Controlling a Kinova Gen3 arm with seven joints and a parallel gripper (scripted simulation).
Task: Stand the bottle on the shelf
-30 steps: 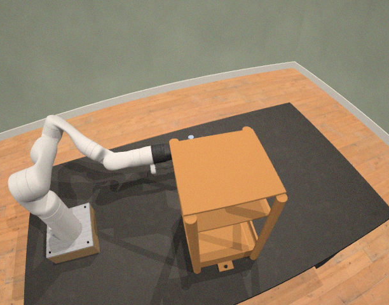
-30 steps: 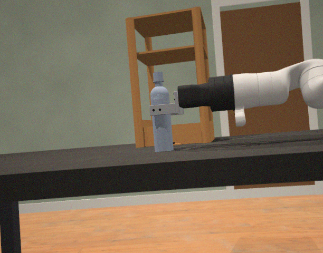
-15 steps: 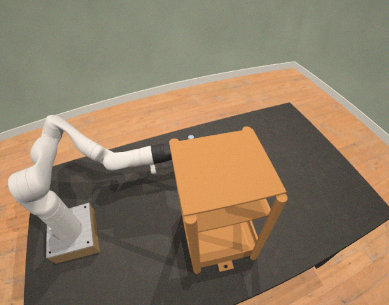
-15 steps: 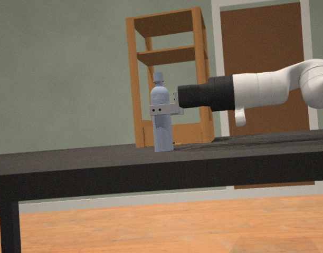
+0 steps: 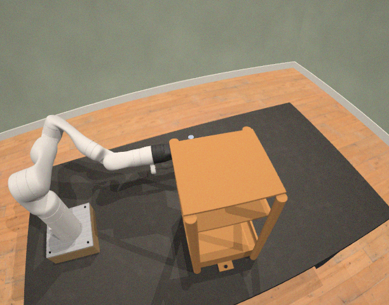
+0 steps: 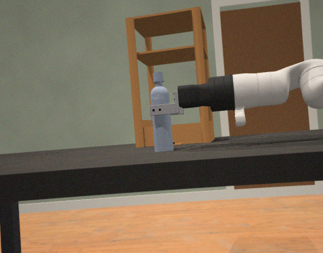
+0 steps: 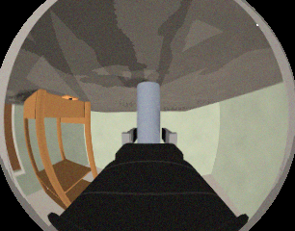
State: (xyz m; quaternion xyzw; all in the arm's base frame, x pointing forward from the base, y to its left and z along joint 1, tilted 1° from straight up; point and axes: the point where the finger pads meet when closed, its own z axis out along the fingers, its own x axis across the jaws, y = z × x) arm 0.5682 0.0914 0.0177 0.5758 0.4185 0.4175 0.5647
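The pale blue bottle (image 6: pixel 161 115) stands upright on the black table, cap up. In the overhead view only its cap (image 5: pixel 190 136) shows behind the shelving unit's top. My gripper (image 6: pixel 163 109) reaches in level from the right, and its fingers are closed on the bottle's middle, one on either side. In the wrist view the bottle (image 7: pixel 147 112) sits centred between the two fingertips. The orange shelving unit (image 5: pixel 220 193) stands beside the bottle; its lower compartment (image 5: pixel 225 241) holds nothing.
The unit also shows behind the bottle in the side view (image 6: pixel 170 78) and at the left of the wrist view (image 7: pixel 58 148). The arm's base (image 5: pixel 70 232) stands at the table's near left corner. The table edge runs close in front of the bottle in the side view.
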